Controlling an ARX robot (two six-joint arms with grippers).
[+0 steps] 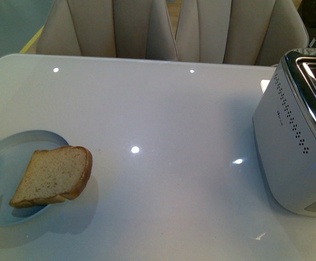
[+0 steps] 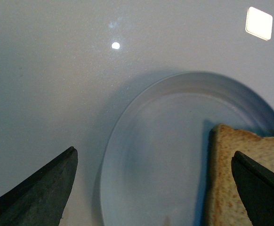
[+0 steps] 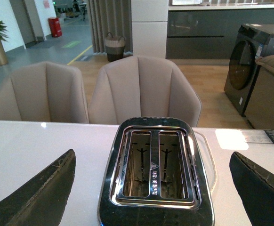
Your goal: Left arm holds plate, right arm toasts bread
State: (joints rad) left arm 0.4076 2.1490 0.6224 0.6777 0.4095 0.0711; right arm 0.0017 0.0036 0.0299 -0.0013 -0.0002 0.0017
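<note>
Bread (image 1: 52, 176) lies on the right side of the plate (image 1: 8, 157), at the near-left of the counter (image 1: 163, 109). Its darker crust hangs out past the rim, over the counter, and the slice looks slightly tilted. The plate is pale blue-grey and bare apart from that one slice.

From the left wrist view I see my left claw (image 2: 153, 154) released, with the jaws spread wide and nothing between them. It hangs over the plate (image 2: 174, 108), with one finger (image 2: 38, 193) off to the side above the counter and the other across a corner of the bread (image 2: 221, 183). Whether either finger touches plate or bread, I cannot tell.

My right claw (image 3: 152, 155) is released too – jaws wide, gripping nothing – and sits above the toaster (image 3: 155, 127), looking down into its two slots; I see only the wire racks in them.

In the front view the toaster (image 1: 288, 147), white with a chrome top, stands at the right edge of the counter, well apart from the plate. Beige chairs (image 1: 169, 30) stand just beyond the counter's far edge.
</note>
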